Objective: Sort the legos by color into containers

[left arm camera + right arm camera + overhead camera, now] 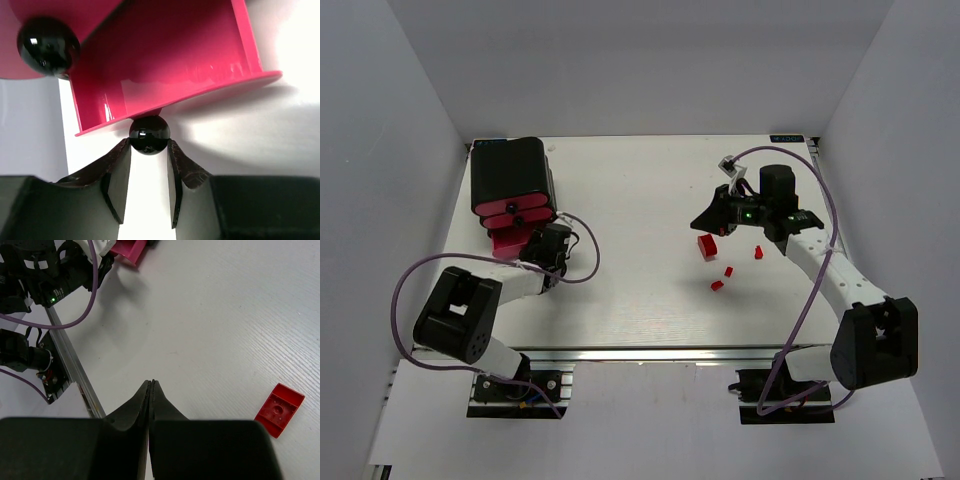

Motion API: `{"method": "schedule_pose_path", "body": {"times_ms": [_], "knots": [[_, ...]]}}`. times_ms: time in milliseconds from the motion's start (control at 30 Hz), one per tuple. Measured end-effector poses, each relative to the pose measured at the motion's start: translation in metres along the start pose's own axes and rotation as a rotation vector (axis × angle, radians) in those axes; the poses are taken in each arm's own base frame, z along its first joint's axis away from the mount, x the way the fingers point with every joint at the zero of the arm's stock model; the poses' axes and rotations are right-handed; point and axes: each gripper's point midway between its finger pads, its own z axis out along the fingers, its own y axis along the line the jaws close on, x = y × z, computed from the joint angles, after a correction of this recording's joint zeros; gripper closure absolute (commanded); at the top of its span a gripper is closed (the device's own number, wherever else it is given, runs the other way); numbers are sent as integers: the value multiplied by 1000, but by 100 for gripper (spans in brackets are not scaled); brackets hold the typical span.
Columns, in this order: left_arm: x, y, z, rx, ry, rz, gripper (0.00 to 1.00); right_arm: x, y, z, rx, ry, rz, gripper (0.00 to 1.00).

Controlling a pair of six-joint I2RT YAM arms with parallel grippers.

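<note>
Left gripper is clamped on the black knob of a pink drawer, which is pulled out of the black housing at the far-left of the table. Right gripper is pressed together, nothing held. Four red legos are scattered on the table just beside it; one is seen close by in the right wrist view.

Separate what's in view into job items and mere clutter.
Job items: red legos, pink drawers, black housing, drawer knob, left hand, right hand.
Clutter: purple cables, aluminium rail.
</note>
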Motion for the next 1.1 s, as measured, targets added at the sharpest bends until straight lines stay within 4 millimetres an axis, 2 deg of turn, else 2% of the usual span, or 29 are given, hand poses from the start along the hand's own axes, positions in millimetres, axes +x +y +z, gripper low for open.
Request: {"method": "schedule_pose_path", "body": {"times_ms": [33, 100, 133, 233, 267, 333, 367, 467, 500, 533, 633, 733, 767, 833, 933, 967, 1000, 1033, 1100], "knots": [[0, -1, -3, 11, 0, -3, 97, -1, 1, -1, -1, -3, -3, 100], [1, 0, -7, 23, -3, -13, 72, -2, 2, -1, -3, -5, -7, 100], [0, 1, -10, 23, -6, -16, 64, -2, 3, -2, -5, -6, -7, 100], [-5, 5, -14, 19, -20, -44, 52, -2, 3, -2, -6, -6, -8, 100], [-6, 6, -15, 22, -18, -50, 51, -2, 3, -2, -7, -5, -10, 83], [-7, 5, -15, 32, -12, -57, 49, -1, 4, -2, -14, -1, -17, 65], [-8, 4, -16, 41, -12, -63, 49, 0, 4, -2, -17, 1, -23, 51], [-13, 4, -22, 75, -24, -87, 48, 2, 4, -2, -26, 8, -54, 39], [-16, 4, -25, 93, -38, -102, 48, 3, 3, -2, -26, 12, -61, 38], [-21, 6, -31, 111, -59, -122, 40, 4, 2, -2, -25, 16, -73, 37], [-42, 13, -50, 173, -146, -187, 40, 7, -2, -1, -17, 26, -99, 37], [-67, 20, -75, 255, -256, -258, 40, 9, -7, -1, 5, 37, -118, 48], [-78, 21, -86, 296, -302, -283, 40, 9, -10, -1, 21, 37, -125, 71], [-97, 20, -105, 384, -381, -328, 41, 8, -20, -1, 76, 38, -140, 100], [-129, 9, -133, 542, -452, -398, 58, 4, -37, -4, 176, 33, -143, 100], [-144, 3, -143, 608, -467, -423, 67, 2, -44, -6, 221, 29, -143, 99], [-161, -6, -155, 688, -483, -451, 69, 0, -51, -8, 262, 25, -145, 78], [-176, -11, -161, 729, -495, -464, 70, -2, -57, -10, 302, 21, -142, 62], [-209, -38, -178, 862, -479, -497, 70, -5, -69, -14, 369, 14, -136, 32]]}}
